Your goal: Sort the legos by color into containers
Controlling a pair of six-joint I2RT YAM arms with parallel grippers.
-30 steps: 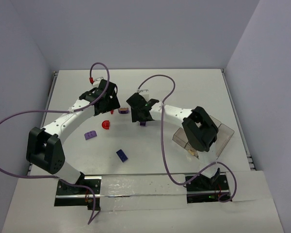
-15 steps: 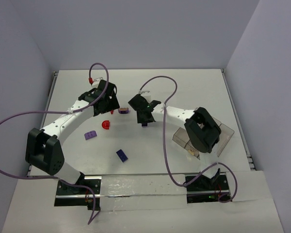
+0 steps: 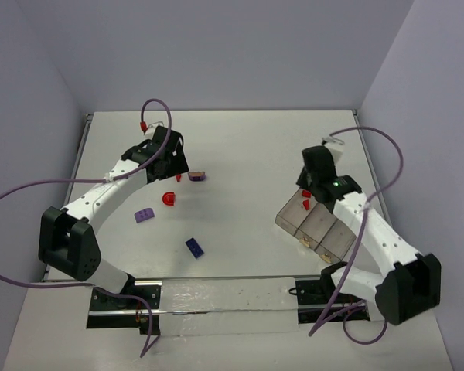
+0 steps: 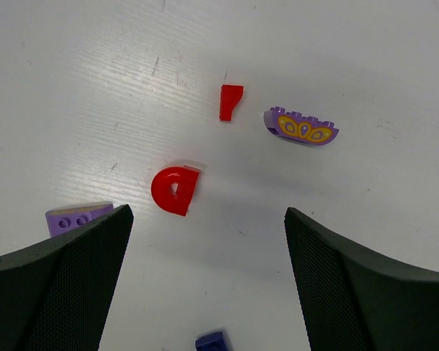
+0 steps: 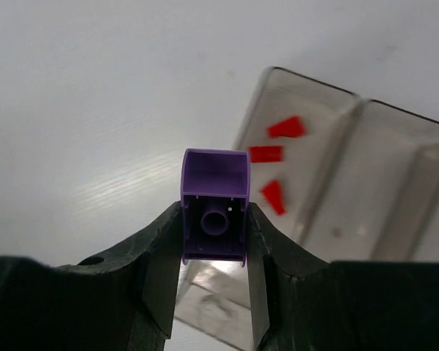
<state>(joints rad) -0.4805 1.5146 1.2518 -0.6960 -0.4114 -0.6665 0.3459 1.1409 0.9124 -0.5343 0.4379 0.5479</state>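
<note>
My right gripper [image 5: 214,223] is shut on a purple lego brick [image 5: 214,191], seen from its hollow underside. It hangs by the far corner of the smoky tray of containers [image 5: 395,183], whose end compartment holds three small red pieces [image 5: 266,153]. From above, the right gripper [image 3: 309,188] is over the tray's [image 3: 329,241] far end. My left gripper [image 4: 205,285] is open above the table. Ahead of it lie a red half-disc [image 4: 174,190], a small red piece [image 4: 230,101], a purple arched brick with a yellow pattern [image 4: 301,127], a light purple brick [image 4: 77,218] and a dark blue brick [image 4: 214,341].
From above, the loose bricks lie left of centre: the half-disc [image 3: 168,199], the light purple brick [image 3: 145,216] and the dark blue brick [image 3: 194,246]. Purple cables loop from both arms. Walls close the table on three sides.
The right arm closed on the purple brick near the table's middle and swung right with it to the tray. The left arm has stayed still and open.
</note>
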